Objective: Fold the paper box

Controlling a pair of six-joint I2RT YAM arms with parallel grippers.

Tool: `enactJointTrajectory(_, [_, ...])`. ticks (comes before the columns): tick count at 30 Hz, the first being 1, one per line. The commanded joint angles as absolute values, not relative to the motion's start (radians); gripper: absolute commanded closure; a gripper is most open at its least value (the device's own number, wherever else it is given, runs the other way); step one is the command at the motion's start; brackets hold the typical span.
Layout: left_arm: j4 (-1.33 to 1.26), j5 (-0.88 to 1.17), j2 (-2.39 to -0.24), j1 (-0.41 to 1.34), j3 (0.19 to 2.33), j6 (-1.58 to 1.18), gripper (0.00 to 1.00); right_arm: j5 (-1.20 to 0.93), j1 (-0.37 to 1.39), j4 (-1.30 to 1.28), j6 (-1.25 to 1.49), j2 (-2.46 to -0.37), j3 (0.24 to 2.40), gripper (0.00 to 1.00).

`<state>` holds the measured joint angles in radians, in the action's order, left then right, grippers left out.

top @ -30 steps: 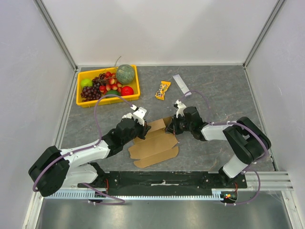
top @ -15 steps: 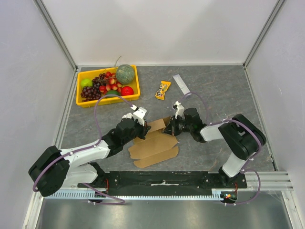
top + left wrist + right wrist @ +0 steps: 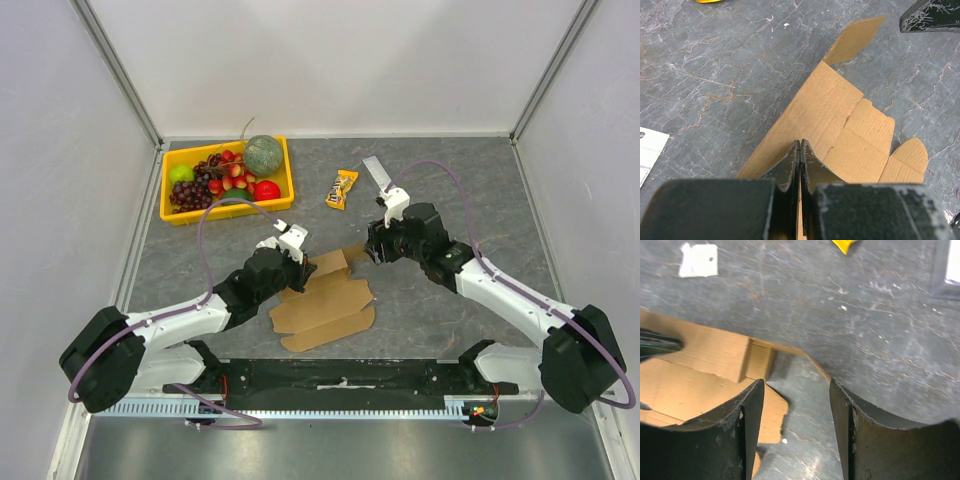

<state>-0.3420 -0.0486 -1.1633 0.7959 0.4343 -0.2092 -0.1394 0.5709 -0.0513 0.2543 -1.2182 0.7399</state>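
One paper box (image 3: 325,300) edge pinched in left jaws; right jaws spread.

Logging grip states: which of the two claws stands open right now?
The right claw: its fingers stand apart above the edge of the flat brown corrugated cardboard sheet, holding nothing. The left claw is clamped shut on that sheet.

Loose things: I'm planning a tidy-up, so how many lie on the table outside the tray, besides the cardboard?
3: a yellow packet and a grey bar behind the cardboard, and a white scrap beside it. More may be hidden.
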Motion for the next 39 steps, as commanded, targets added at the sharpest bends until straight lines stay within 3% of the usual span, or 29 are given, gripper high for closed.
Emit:
enactJointTrajectory(1, [-0.318, -0.044, -1.147, 0.795, 0.439, -0.227, 0.98, -0.006, 0.566, -0.267, 0.150, -1.238, 0.817, 0.37])
enactJointTrajectory(18, [-0.313, -0.041, -1.146, 0.793, 0.443, -0.227, 0.98, -0.044, 0.565, -0.253, 0.014, -1.411, 0.925, 0.37])
enactJointTrajectory(39, [-0.308, -0.044, -1.143, 0.793, 0.440, -0.225, 0.98, -0.163, 0.561, -0.235, -0.008, -1.519, 0.956, 0.69])
